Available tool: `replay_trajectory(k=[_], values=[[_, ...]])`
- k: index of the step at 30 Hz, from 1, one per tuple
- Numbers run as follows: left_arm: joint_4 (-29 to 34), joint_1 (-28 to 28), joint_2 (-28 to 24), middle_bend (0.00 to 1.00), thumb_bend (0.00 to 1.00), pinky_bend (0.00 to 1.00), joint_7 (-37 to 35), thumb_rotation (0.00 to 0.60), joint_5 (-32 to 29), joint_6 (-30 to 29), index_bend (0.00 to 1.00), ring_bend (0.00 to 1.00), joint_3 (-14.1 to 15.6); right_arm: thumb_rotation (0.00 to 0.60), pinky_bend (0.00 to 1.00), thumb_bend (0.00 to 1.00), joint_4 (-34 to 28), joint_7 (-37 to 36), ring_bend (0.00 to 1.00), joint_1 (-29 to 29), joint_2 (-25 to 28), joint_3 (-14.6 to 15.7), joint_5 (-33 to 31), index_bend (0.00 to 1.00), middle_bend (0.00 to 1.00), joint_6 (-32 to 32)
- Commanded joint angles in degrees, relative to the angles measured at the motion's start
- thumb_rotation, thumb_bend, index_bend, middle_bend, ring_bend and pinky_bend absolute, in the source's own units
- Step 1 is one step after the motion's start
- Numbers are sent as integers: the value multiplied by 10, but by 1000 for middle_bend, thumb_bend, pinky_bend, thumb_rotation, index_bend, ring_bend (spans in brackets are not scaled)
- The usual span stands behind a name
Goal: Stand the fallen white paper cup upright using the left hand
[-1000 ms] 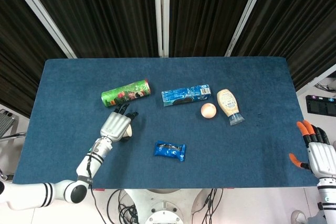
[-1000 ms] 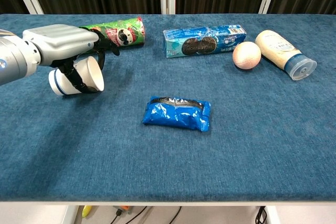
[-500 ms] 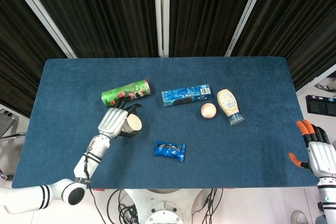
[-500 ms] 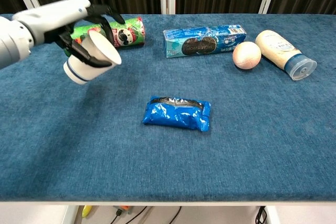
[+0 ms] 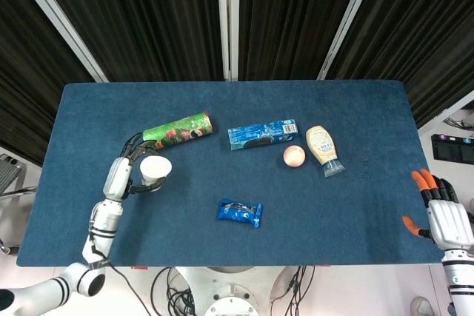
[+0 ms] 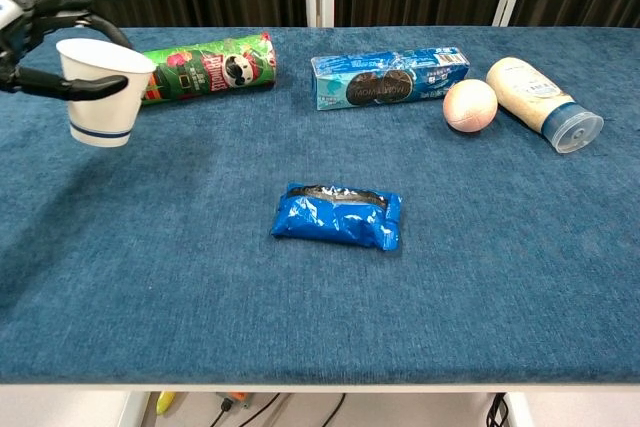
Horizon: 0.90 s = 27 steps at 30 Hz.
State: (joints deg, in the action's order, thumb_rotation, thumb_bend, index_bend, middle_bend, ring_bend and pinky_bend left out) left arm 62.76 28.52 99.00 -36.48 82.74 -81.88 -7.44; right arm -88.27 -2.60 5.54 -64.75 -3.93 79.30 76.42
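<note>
One second ago the white paper cup (image 6: 100, 92) was low over the bench (image 6: 320, 297) with its mouth to the side; now it is lifted at the far left of the chest view, mouth up and nearly upright, with its blue-ringed bottom clear of the cloth. The left hand (image 6: 30, 32) grips it, with fingers around the rim and upper wall. In the head view the same cup (image 5: 155, 170) shows as a pale disc at middle left, and inside it I see nothing. I judge that the turning is done and what remains is to lower the cup and let go.

Just behind the cup lies the green chip can (image 6: 205, 65), on its side, so the lowering should keep away from it. At the centre lies the blue snack bag (image 6: 338, 215). Further right, along the upper part, are the blue biscuit box (image 6: 390, 75), a pale ball (image 6: 470, 105) and a sauce bottle (image 6: 540, 99) lying down, cap closed.

At the lower right edge of the head view the right hand (image 5: 437, 212) holds nothing, orange fingertips apart.
</note>
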Motion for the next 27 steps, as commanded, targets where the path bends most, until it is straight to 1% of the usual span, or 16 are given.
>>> replay_trajectory(k=[1,8,14,20,27], values=[[-69,-28,51,385,190,0,-61,600,13,-45,194,4,-7,600,0,197,-2,4,0,1,0,0,0,0,0,-1],[-134,-40,92,385,190,0,-107,600,14,-56,189,4,-9,600,0,197,-4,9,0,2,-1,2,2,0,0,-1],[-178,-43,118,383,190,0,-129,600,17,-52,185,4,-7,600,0,198,-4,8,0,2,-1,2,0,0,0,-2],[-207,-41,131,364,190,0,-141,600,26,-57,179,4,-6,600,0,198,-1,6,0,3,-1,2,-2,0,0,-4],[-225,-47,137,338,190,0,-159,600,26,-51,176,4,-4,600,0,198,1,5,0,4,-2,3,-3,0,0,-7]])
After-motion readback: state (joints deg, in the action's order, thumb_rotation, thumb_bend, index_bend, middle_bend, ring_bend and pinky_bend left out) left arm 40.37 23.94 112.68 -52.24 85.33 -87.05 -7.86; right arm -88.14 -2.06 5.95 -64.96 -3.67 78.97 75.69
